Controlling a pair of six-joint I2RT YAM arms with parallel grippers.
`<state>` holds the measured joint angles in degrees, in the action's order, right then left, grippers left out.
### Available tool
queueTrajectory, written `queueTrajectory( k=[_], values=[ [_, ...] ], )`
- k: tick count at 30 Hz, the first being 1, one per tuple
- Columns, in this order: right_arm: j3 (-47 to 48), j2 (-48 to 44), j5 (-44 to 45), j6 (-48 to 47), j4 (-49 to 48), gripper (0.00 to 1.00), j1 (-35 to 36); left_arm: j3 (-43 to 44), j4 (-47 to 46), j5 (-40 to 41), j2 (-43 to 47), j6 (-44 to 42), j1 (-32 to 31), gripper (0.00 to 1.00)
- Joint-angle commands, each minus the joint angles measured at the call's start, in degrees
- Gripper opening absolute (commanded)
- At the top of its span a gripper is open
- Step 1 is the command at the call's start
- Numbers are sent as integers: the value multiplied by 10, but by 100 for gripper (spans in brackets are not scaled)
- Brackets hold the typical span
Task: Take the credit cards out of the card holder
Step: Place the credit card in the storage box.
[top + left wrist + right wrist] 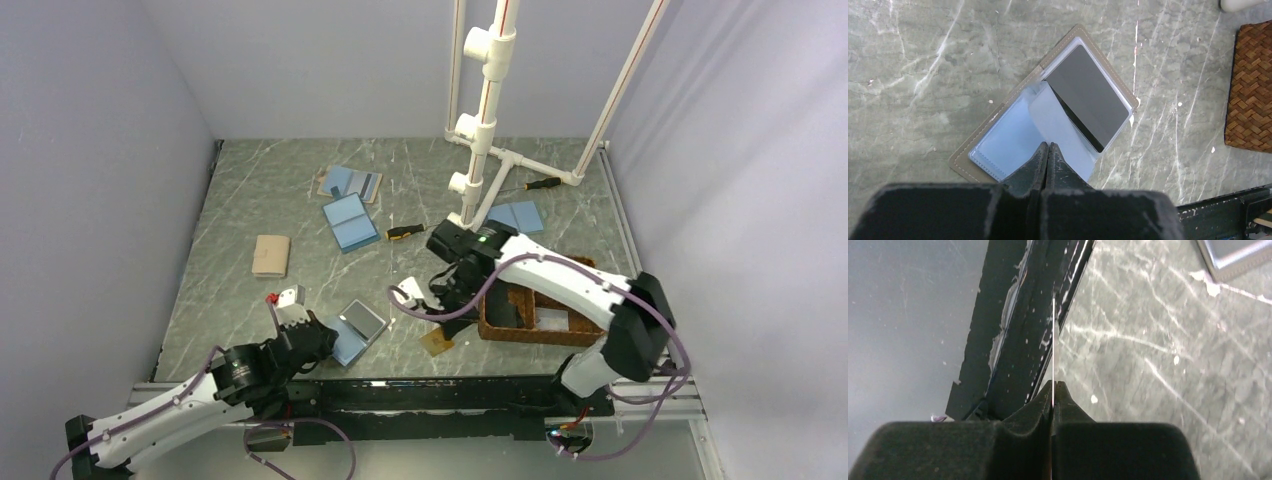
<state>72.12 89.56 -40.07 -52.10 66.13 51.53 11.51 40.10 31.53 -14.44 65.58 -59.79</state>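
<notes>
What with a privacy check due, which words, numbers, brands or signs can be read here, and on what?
No text is readable anywhere.
The dark card in the card holder: plain face, no print visible.
The credit card in the right claw: gold face, no print readable.
The open blue holder farther back: too small to tell.

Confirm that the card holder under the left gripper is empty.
No, a dark card sits in a clear pocket of the open card holder.
</notes>
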Motion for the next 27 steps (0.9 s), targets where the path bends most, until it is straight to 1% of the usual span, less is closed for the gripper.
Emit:
queueTrajectory(
  k=[1,4,6,10,14,18,22,27],
  values=[
    [-22,-78,35,-50,43,0,-31,15,-18,20,12,-5,0,0],
    [-35,-124,73,-44,65,0,-49,12,-17,21,25,-8,0,0],
    [-42,-157,98,-46,80,0,-76,9,-17,22,33,-10,0,0],
    [-44,-208,119,-98,129,0,-180,7,-18,22,44,-15,0,0],
    [-51,-237,176,-155,159,0,-290,7,-17,19,51,-17,0,0],
    [-33,-244,213,-219,192,0,-386,6,-14,17,56,-16,0,0],
    [-24,-242,239,-274,193,0,-472,7,-8,15,64,-13,0,0],
    [-12,-225,251,-311,194,0,-540,5,1,12,85,-10,0,0]
  ],
)
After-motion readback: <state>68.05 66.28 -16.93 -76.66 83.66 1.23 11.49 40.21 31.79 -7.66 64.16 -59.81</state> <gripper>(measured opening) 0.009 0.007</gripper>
